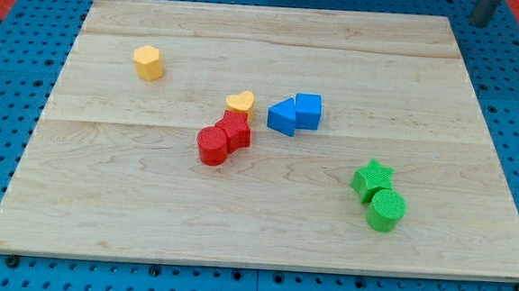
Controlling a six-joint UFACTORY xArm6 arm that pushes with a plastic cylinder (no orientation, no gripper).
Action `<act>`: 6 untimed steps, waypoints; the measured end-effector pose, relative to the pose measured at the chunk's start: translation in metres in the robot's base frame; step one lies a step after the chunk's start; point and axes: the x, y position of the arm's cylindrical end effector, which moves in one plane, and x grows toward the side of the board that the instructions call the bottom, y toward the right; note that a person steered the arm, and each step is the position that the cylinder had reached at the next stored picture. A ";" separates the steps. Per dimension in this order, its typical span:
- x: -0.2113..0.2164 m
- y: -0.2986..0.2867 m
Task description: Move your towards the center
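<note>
Left to right across the wooden board (263,227): a yellow hexagonal block (148,63) stands alone near the view's top left. At mid-board you see a red cylinder (212,147) touching a red block (235,130) of unclear shape, a yellow heart block (240,103) just above them, then a blue wedge-like block (282,117) touching a blue cube (308,111). Toward the view's lower right, a green star block (372,179) touches a green cylinder (386,210).

The rod (484,10) enters at the view's top right corner, cut off by the frame. My tip is hard to make out, seemingly beyond the board's edge, well apart from every block; there are no jaws, and nothing is held. Judged stage: travel toward the centre not yet begun. Your next move calls for a diagonal sweep toward the crowded centre, stopping short of the blue pair.
</note>
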 end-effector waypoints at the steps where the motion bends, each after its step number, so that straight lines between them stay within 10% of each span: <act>1: 0.021 -0.003; 6: 0.096 0.009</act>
